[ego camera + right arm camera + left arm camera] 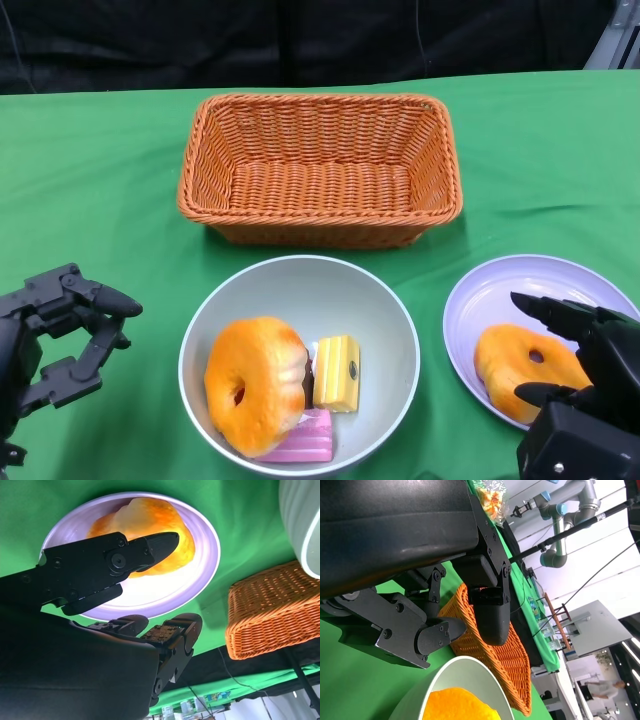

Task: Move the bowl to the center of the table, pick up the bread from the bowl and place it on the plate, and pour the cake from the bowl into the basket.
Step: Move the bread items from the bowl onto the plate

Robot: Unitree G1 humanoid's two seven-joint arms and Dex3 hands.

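1. Bowl (395, 330), pale grey, sits on the green counter (100, 180) at the 6 o'clock side of the head view, just nearer than the basket.
2. Bread (255, 385), an orange ring, leans inside the bowl at its 8 o'clock side, with a yellow cake (337, 372) beside it at 3 o'clock and a pink cake (305, 438) under its lower edge.
3. Plate (500, 285), lilac, lies at 3 o'clock of the bowl, close by but apart from it, and carries a second orange bread (515, 365).
4. Right hand (580, 370) hovers over the plate's near edge with fingers apart, holding nothing; in the right wrist view one finger (150, 547) crosses in front of the plated bread.
5. Left hand (60, 335) waits at 9 o'clock of the bowl, clear of it, fingers closed and empty.
6. Basket (320, 170), orange wicker, stands at 12 o'clock of the bowl.
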